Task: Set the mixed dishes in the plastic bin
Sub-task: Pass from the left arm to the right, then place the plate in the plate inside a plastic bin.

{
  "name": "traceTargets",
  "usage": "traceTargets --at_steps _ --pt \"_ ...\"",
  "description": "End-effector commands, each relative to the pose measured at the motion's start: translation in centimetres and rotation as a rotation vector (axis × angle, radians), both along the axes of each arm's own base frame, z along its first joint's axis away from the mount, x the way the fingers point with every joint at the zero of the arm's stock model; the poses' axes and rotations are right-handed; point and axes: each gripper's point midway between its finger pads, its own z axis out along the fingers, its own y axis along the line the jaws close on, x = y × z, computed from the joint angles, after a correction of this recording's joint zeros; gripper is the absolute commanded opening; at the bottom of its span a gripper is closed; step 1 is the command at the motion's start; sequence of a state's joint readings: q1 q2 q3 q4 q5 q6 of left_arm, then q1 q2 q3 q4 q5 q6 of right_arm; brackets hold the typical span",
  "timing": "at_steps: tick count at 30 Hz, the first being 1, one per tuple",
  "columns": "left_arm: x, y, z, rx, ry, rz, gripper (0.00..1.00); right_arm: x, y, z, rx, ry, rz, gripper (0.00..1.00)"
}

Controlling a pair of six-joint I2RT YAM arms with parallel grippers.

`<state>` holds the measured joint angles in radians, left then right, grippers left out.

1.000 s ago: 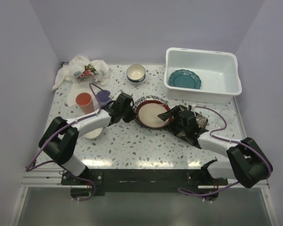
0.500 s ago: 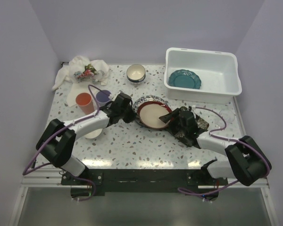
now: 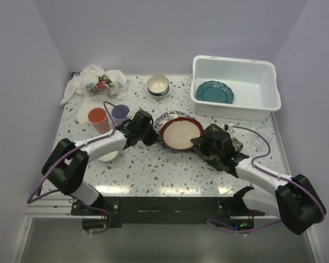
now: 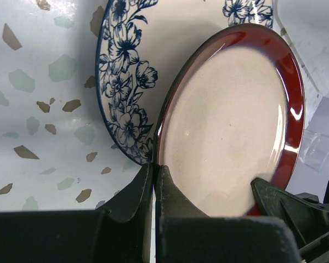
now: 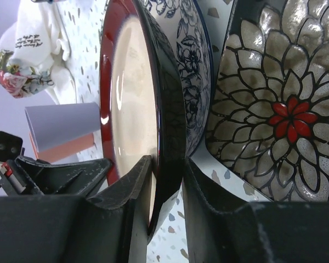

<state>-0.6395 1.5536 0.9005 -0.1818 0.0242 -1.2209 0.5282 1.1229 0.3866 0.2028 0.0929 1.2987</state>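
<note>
The red-rimmed cream plate, flanked by the left gripper and right gripper, blocks the centre. An orange plastic cup and a purple cup stand just beyond the left arm. Open: the speckled tabletop along its near strip, and the white rectangular plastic bin in its right half, beside a teal scalloped plate.

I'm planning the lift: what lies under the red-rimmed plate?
A blue-patterned plate sits under the red-rimmed plate, floral rim showing past one side. Its middle is covered.

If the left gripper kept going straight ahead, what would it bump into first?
The red-rimmed cream plate. The left gripper, jaws shut, sits right at its rim, so it would likely push that plate toward the right gripper on the far side.
</note>
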Motion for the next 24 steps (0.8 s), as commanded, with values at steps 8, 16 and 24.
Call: traceTargets --at_steps 8,16,24 --pt "-0.9 -3.4 5.1 -0.196 -0.121 -0.154 0.28 1.6 0.8 6.7 0.080 -0.221 0.001 0.00" --pt "-1.5 -2.6 5.6 -0.184 -0.193 -0.184 0.55 1.7 1.2 9.2 0.087 -0.297 0.031 0.00" --pt "-0.6 0.9 10.6 0.020 -0.447 -0.229 0.88 1.6 1.4 11.7 0.054 -0.336 0.072 0.00"
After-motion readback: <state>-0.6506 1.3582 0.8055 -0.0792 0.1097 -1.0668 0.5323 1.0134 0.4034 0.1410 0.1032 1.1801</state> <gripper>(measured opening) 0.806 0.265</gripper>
